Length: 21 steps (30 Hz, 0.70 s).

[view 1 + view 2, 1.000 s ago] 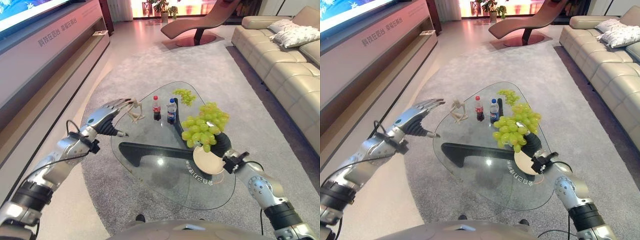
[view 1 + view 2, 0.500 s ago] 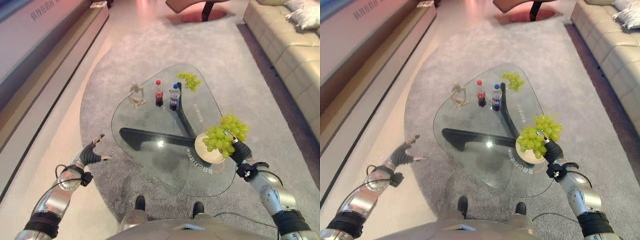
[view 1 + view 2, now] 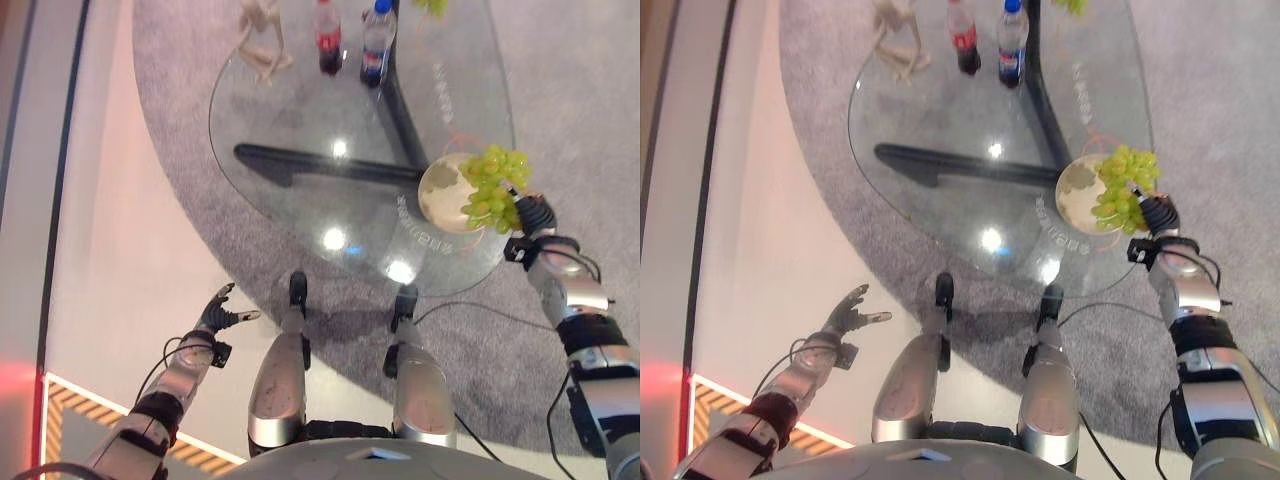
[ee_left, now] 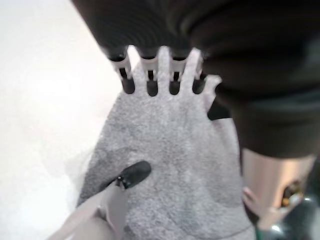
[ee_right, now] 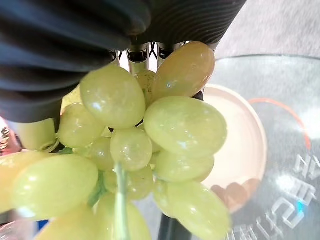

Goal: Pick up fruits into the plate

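Observation:
A bunch of green grapes [image 3: 492,188] hangs at the right edge of the cream plate [image 3: 440,195], which sits on the glass table [image 3: 300,120] near its front right rim. My right hand [image 3: 530,214] is shut on the bunch from the right; close up, the grapes [image 5: 150,140] hang over the plate [image 5: 242,145], and whether they touch it I cannot tell. A second green bunch [image 3: 432,6] lies at the table's far edge. My left hand [image 3: 216,318] hangs open low on the left over the pale floor, well away from the table, with straight fingers [image 4: 150,80].
A cola bottle [image 3: 328,42], a blue-capped bottle [image 3: 376,40] and a small wooden figure [image 3: 258,42] stand at the far side of the table. A dark curved base [image 3: 330,165] shows through the glass. Grey carpet [image 3: 560,120] surrounds the table.
The camera has tilted down, so the whole scene has shifted. My right hand has brought the grapes down to the plate's right edge. My left arm has dropped back beside the body.

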{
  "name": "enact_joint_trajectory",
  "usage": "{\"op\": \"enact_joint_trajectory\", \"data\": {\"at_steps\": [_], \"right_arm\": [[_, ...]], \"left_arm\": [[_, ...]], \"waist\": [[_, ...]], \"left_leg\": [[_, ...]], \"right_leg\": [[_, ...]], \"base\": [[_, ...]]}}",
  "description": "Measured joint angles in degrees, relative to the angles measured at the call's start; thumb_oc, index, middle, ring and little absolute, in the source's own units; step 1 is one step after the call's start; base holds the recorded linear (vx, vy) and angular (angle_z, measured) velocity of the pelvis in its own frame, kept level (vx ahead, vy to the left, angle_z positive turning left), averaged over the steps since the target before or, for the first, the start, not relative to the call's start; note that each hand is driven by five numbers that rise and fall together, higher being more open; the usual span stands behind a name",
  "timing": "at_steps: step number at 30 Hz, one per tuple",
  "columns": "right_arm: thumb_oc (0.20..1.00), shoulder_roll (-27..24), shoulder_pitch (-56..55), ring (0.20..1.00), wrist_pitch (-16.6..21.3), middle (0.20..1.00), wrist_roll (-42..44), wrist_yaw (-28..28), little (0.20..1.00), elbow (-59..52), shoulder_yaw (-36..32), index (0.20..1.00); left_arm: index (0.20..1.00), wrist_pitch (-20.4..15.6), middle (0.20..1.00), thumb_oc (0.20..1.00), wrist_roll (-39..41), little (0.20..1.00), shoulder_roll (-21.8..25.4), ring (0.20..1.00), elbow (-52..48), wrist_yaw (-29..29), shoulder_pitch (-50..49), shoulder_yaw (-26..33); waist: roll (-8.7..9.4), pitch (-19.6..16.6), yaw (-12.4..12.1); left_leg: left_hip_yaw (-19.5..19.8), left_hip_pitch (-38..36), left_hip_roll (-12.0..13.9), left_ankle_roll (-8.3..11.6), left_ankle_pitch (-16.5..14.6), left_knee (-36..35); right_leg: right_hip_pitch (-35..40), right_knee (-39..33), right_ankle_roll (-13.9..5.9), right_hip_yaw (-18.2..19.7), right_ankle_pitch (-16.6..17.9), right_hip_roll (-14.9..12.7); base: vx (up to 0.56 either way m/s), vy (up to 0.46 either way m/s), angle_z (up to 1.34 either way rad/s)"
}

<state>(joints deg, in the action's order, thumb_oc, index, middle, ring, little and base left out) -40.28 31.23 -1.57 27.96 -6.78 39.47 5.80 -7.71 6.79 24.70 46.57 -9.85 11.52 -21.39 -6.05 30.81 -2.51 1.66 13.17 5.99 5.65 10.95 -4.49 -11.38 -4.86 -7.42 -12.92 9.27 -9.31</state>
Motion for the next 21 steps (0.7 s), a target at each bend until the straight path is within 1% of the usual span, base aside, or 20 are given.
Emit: {"op": "enact_joint_trajectory", "data": {"at_steps": [5,8,11,14,20,21], "right_arm": [[0.200,-0.9,8.2,0.200,-2.3,0.200,-3.6,-3.3,0.200,2.2,4.2,0.200],[0.200,-0.9,10.6,0.200,-3.1,0.200,-4.6,-4.3,0.200,3.7,4.3,0.200],[0.200,-1.6,14.6,0.200,-5.2,0.200,-5.9,-6.0,0.200,6.7,6.3,0.200],[0.200,-1.6,17.6,0.200,-6.9,0.200,-7.2,-7.1,0.200,10.0,7.0,0.200],[0.200,-1.4,19.5,0.200,-8.9,0.200,-9.6,-8.1,0.200,14.9,8.9,0.200],[0.200,-1.4,20.1,0.200,-9.6,0.200,-10.6,-8.2,0.200,16.2,9.3,0.200]], "left_arm": [[1.000,-0.1,1.000,1.000,0.1,1.000,0.3,1.000,-0.5,-1.3,3.5,-2.2],[1.000,-0.1,1.000,1.000,0.1,1.000,0.3,1.000,-0.9,-1.8,4.4,-3.1],[1.000,-0.3,1.000,1.000,0.6,1.000,0.5,1.000,-2.8,-2.2,4.7,-4.5],[1.000,-1.0,1.000,1.000,2.1,1.000,0.5,1.000,-3.3,-2.3,5.5,-5.8],[1.000,-1.4,1.000,1.000,3.4,1.000,0.9,1.000,-5.3,-3.1,5.5,-5.9],[1.000,-1.4,1.000,1.000,3.8,1.000,0.9,1.000,-5.3,-3.3,5.6,-6.0]], "waist": [[-0.33,0.2,-0.3],[-0.56,0.3,-0.5],[-1.27,0.4,-0.3],[-1.87,0.3,-0.4],[-1.88,0.3,-2.0],[-1.88,0.3,-2.2]], "left_leg": [[-0.7,3.1,-0.2,-0.01,0.0,0.0],[-1.2,3.7,-0.4,-0.02,0.0,0.0],[-1.3,4.7,-0.9,-0.12,0.1,0.3],[-1.3,6.8,-1.6,-0.66,0.5,0.5],[-1.6,9.4,-2.5,-1.21,0.9,1.2],[-1.5,9.7,-2.6,-1.40,1.0,1.2]], "right_leg": [[-4.5,1.4,-0.12,1.1,-0.1,-0.3],[-5.4,2.0,-0.31,1.3,-0.3,-0.5],[-7.2,3.4,-0.99,1.6,-0.9,-1.3],[-10.0,5.1,-1.25,1.9,-1.1,-2.1],[-13.8,7.8,-1.83,2.9,-1.6,-3.2],[-14.5,8.5,-1.91,3.0,-2.1,-3.4]], "base": [[-0.05,0.026,-0.09],[-0.03,0.030,-0.05],[-0.04,0.032,-0.01],[-0.03,0.039,0.01],[-0.03,0.023,-0.01],[-0.02,0.006,0.03]]}}
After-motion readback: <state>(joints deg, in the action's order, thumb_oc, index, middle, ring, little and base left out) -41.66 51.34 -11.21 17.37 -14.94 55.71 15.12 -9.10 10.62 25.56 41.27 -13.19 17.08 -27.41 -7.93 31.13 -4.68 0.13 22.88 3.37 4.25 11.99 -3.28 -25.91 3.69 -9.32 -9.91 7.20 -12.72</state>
